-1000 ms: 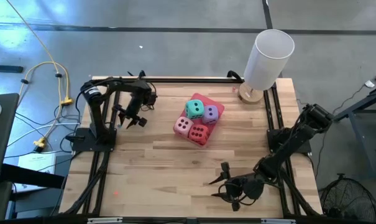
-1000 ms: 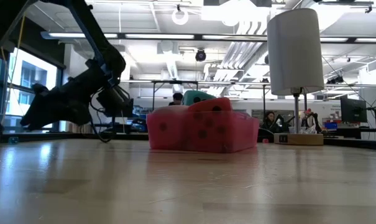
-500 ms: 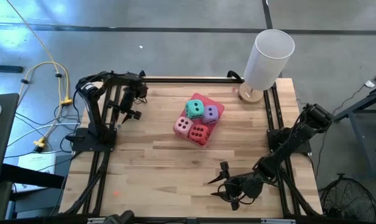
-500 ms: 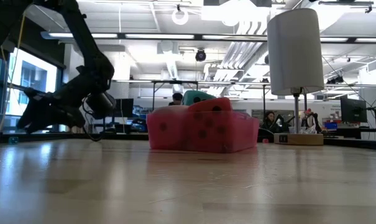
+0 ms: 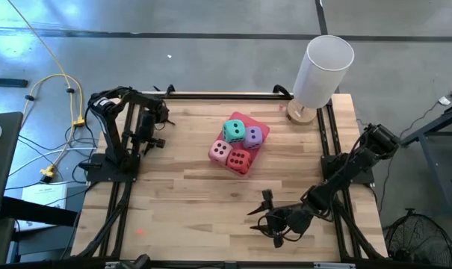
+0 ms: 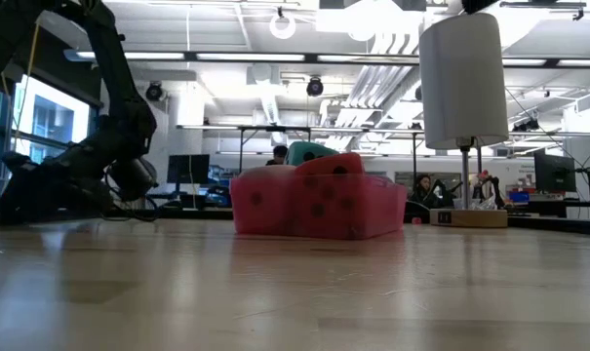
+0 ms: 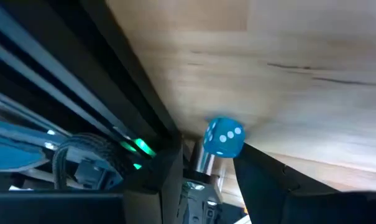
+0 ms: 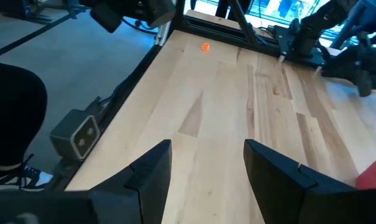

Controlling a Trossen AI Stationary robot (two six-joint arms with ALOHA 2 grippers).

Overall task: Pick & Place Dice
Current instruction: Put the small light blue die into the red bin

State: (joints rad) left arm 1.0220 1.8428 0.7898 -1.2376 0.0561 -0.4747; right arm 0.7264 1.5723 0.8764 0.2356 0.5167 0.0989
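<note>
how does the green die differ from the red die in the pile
The green die is teal and sits at the far side of the pile, toward the lamp end of the table; the red die sits at the near side. In the low view the green die peeks up highest, above the red one. Both are soft-looking cubes with dark pips on the pink tray.

Dice (image 5: pixel 237 145) sat clustered mid-table on pink tray (image 5: pixel 260 131); bare wood (image 5: pixel 188 202) lay open all round. Lamp (image 5: pixel 319 71) blocked far right corner. Left gripper (image 5: pixel 149 139) hung near left edge, right gripper (image 5: pixel 274 219) raised at near edge.
</note>
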